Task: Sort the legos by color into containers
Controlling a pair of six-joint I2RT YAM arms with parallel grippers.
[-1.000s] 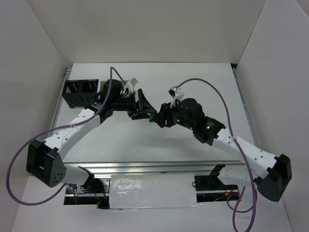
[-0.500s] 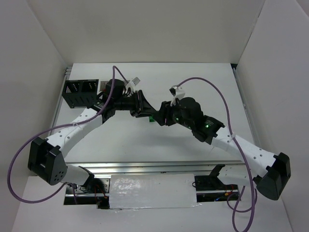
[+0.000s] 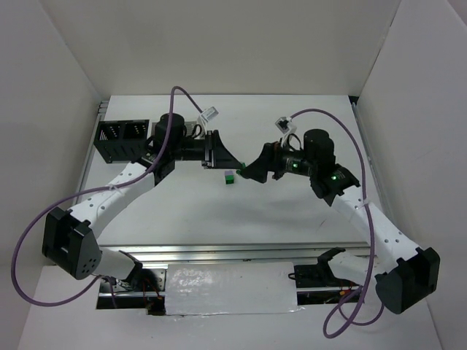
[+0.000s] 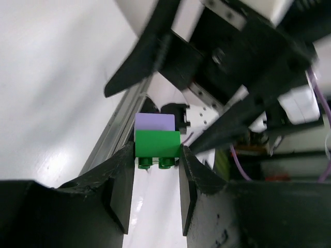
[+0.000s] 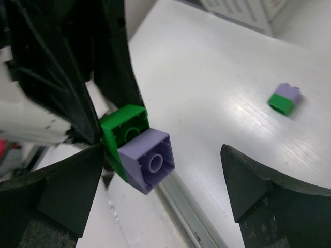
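Green plastic brick, studs showing, with a lavender brick stuck to it, is pinched between the left gripper's black wedge fingers near mid-table. The right gripper is spread wide around the pair, touching neither. The right wrist view shows the bricks' hollow undersides and, farther off, a second green-lavender pair on the glossy white table.

Right pincer gap: left gripper w/ green-lavender lego stack crowds one finger; rest open. Beyond other finger, table free except 2nd stack.
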